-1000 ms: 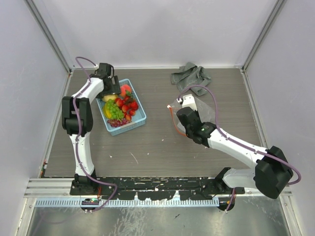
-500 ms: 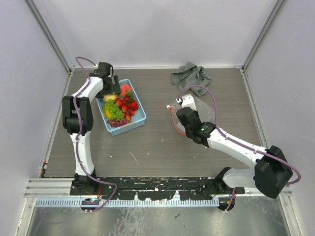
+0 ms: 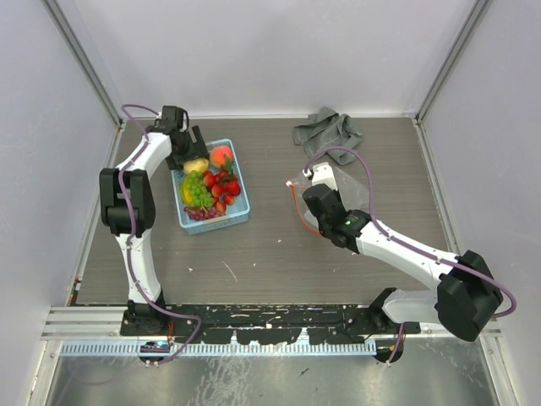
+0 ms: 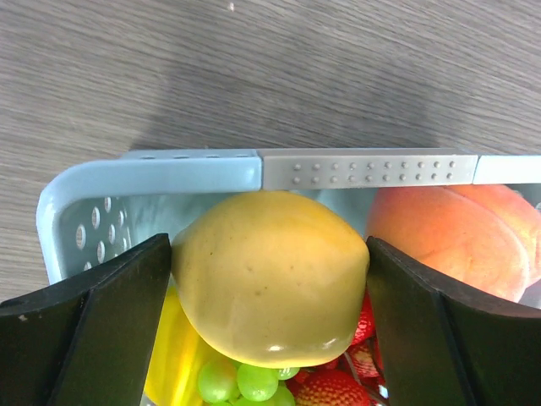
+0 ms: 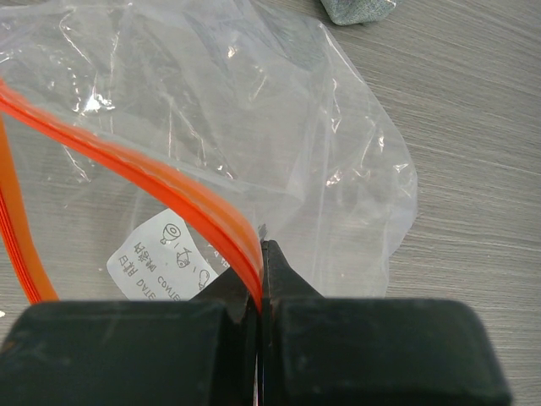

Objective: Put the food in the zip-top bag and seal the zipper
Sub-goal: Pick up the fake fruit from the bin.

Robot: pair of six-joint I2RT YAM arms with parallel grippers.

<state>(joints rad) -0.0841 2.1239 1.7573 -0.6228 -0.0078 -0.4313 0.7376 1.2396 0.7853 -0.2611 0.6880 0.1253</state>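
To the right of the light blue basket [image 3: 216, 223] and well apart from it, the right end effector [image 5: 261, 258] is pressed together on the zipper [image 5: 152, 182], pinching the red-orange strip between its tips. The zip-top bag [image 5: 279, 127] hangs from its zipper edge on the far side of that grip. It is so clear that from above only a faint sheen and the strip show. A white label [image 5: 165, 258] sits under the plastic, its print too small to read. A second run of orange is cut off at the wrist view's left edge, so how far the mouth gapes is hard to judge.

All the food is inside the basket. Purple grapes [image 3: 201, 211] lie at its near end, then green grapes [image 3: 196, 190] and strawberries [image 3: 225, 184] (partly cut off in the left wrist view).

At the basket's far end, the left end effector [image 4: 269, 254] stands wide over the yellow lemon [image 4: 270, 296], one finger against each side of it. The lemon rests against the far rim, its underside hidden. The peach [image 4: 456, 237] is just beside it, half behind a finger.

Beyond the basket to the right, a grey cloth [image 3: 328, 128] is bunched.
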